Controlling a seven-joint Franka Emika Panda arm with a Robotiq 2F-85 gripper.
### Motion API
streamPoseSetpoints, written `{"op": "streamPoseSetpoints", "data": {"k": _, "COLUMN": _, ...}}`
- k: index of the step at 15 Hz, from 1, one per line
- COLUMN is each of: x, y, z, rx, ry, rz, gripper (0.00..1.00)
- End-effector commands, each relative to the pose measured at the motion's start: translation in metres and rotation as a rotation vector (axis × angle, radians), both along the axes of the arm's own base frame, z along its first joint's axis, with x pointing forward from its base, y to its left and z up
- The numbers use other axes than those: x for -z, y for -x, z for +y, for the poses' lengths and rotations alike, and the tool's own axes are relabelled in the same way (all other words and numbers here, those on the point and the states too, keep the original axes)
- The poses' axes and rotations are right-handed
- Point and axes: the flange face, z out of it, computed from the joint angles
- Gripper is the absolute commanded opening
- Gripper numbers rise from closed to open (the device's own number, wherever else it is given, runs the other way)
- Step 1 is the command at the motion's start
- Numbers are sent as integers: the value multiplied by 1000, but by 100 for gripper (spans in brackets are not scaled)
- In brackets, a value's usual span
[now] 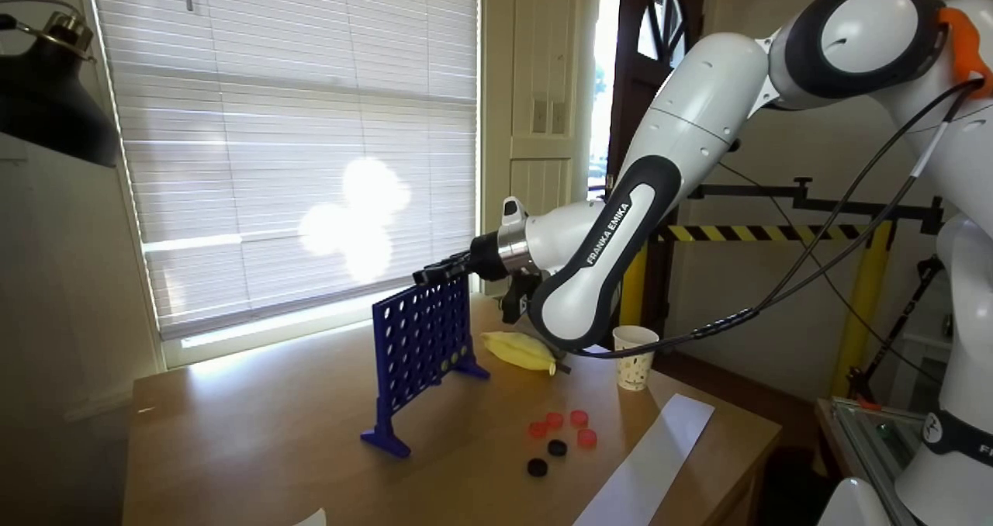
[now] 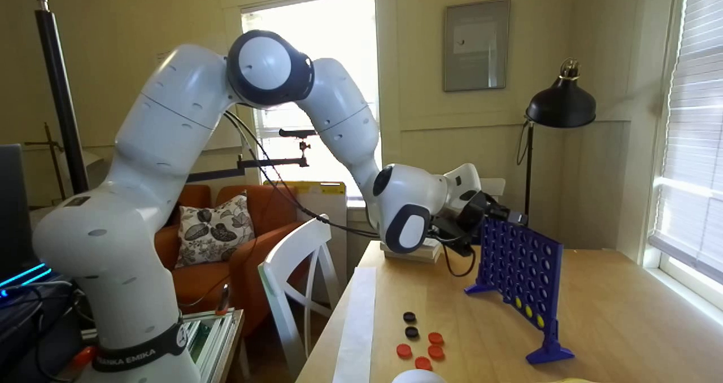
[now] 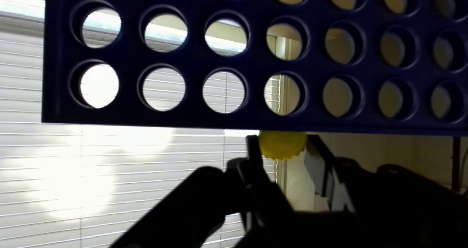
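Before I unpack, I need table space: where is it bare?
Bare: the tabletop between the blue rack and the window blinds. Crowded: the rack's other side, with red discs, black discs, paper strip and cup. Fingers hold a yellow disc at the rack's top.

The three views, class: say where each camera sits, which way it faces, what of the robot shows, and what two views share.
Exterior view: near the lamp, looking over the table to the blinds; most of the arm shows at picture right.
Exterior view: close to the cup, facing the armchair and lamp; the arm shows, its base at picture left.
Wrist view: behind the claw, facing the rack, seen inverted; only the claw shows, holding a yellow disc.
Both exterior views share the rack, red discs and arm.
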Motion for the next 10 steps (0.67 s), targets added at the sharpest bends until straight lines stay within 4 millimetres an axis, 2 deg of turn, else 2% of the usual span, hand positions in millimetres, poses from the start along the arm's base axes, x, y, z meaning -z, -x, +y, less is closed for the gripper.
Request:
{"op": "streamPoseSetpoints", "data": {"k": 1, "x": 5, "y": 0, "z": 5, "rx": -9, "ry": -6, "rz": -2, "gripper": 11}}
{"op": "streamPoseSetpoints", "data": {"k": 8, "x": 4, "y": 3, "z": 4, "rx": -2, "ry": -5, "rz": -1, "gripper": 11}}
{"op": "streamPoseSetpoints", "data": {"k": 9, "x": 4, "y": 3, "z": 4, "rx": -1, "ry": -4, "rz": -3, "gripper": 33}}
{"op": "streamPoseSetpoints", "data": {"k": 10, "x": 3, "y": 3, "z": 5, "rx": -1, "ry": -5, "rz": -4, "gripper": 61}}
